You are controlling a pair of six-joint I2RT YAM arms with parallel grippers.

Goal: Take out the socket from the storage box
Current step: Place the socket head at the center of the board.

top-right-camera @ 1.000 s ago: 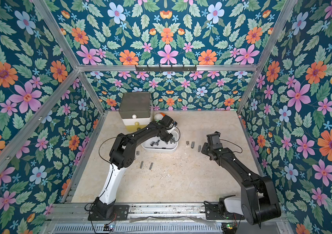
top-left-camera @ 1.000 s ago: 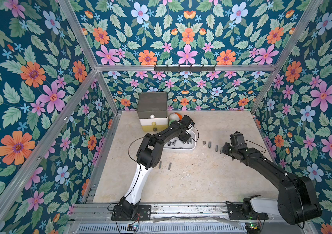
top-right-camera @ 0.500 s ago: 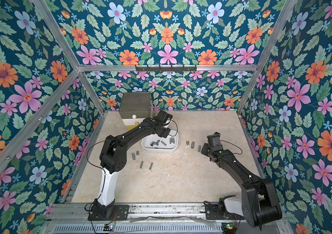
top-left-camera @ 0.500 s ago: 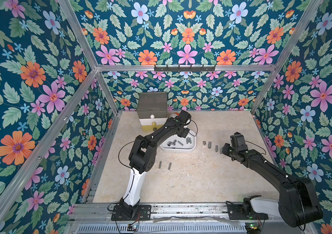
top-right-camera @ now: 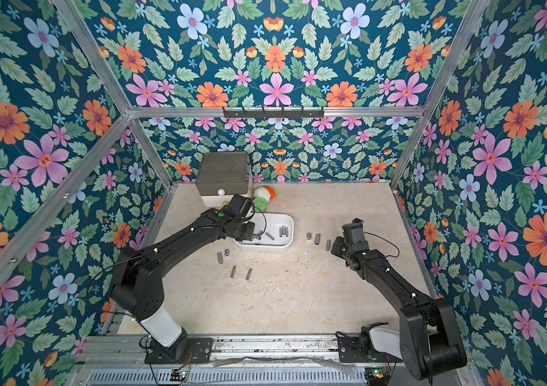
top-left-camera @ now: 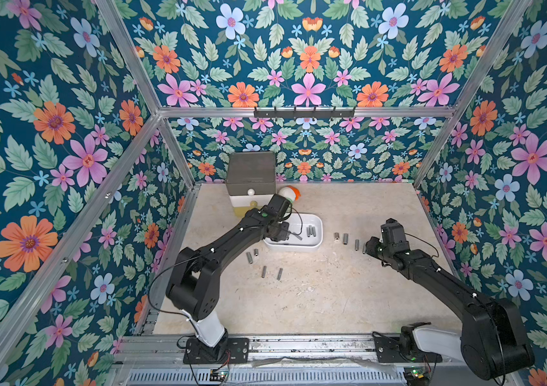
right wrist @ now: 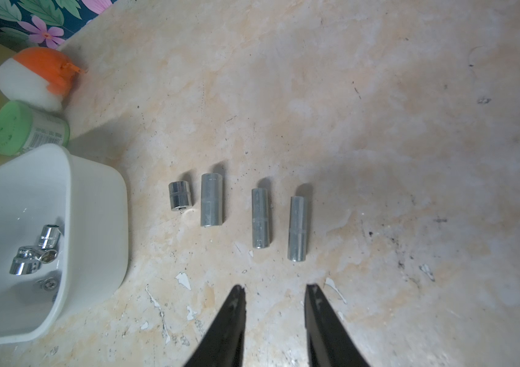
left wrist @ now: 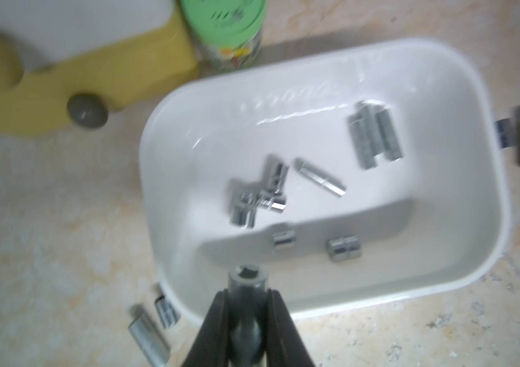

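Note:
The white storage box stands mid-table with several loose metal sockets lying inside. My left gripper is shut on a grey socket, held end-up above the box's near rim. In both top views the left gripper hangs over the box's left end. My right gripper is open and empty, low over the table, just in front of a row of sockets.
A grey, white and yellow drawer tower stands behind the box, with a green-lidded jar and an orange-and-white ball beside it. More sockets lie on the table left of the box and to its right.
The left arm has swung from the box's right part to its left end and drawn back, keeping its grip. The right arm has stayed still.

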